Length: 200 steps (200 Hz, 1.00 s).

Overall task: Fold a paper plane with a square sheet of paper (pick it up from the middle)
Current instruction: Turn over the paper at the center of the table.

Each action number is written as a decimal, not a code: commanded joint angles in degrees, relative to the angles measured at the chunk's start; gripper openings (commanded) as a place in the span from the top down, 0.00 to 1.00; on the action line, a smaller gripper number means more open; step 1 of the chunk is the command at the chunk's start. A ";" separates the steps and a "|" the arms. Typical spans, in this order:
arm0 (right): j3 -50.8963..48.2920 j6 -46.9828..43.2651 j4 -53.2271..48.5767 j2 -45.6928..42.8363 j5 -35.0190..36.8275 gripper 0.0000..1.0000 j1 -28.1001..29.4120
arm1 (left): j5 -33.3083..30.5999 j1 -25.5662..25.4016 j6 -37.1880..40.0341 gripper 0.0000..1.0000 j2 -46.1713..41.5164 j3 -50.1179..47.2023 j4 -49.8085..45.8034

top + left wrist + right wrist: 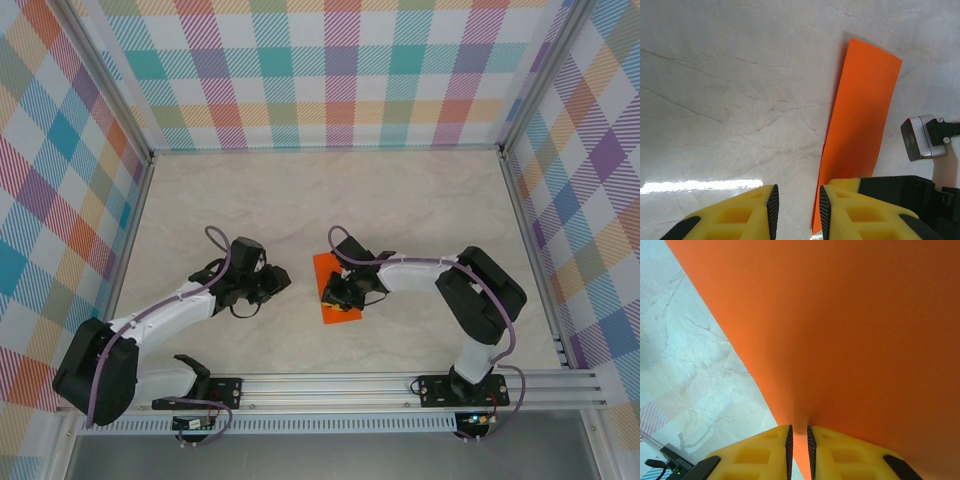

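The paper lies mid-frame on the surface (300, 200). It looks light, thin and floppy, so it is probably best held mid-length. The right gripper (799, 432) is slightly open over its edge. The left gripper (797, 200) hangs slightly open and empty beside it.

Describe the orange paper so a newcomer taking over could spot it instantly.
Look at the pale marble-patterned table boxed in by plaid walls. Near its middle, just ahead of the two arms, the orange paper sits at the right hand, which is slightly open over it. It is the only bright, solid-coloured thing on the tabletop.
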 commanded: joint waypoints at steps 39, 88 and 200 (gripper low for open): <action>-0.34 -5.77 -11.67 -11.53 11.49 0.71 -1.41 | 3.52 -1.89 2.61 0.73 9.00 8.53 2.00; -11.62 -5.12 -7.54 -19.25 7.30 0.67 -7.52 | 4.69 -6.19 4.06 0.77 19.90 17.08 1.97; -14.48 -7.21 -4.57 -18.42 1.58 0.59 -7.76 | 2.09 -7.27 6.99 0.83 35.41 26.59 -1.32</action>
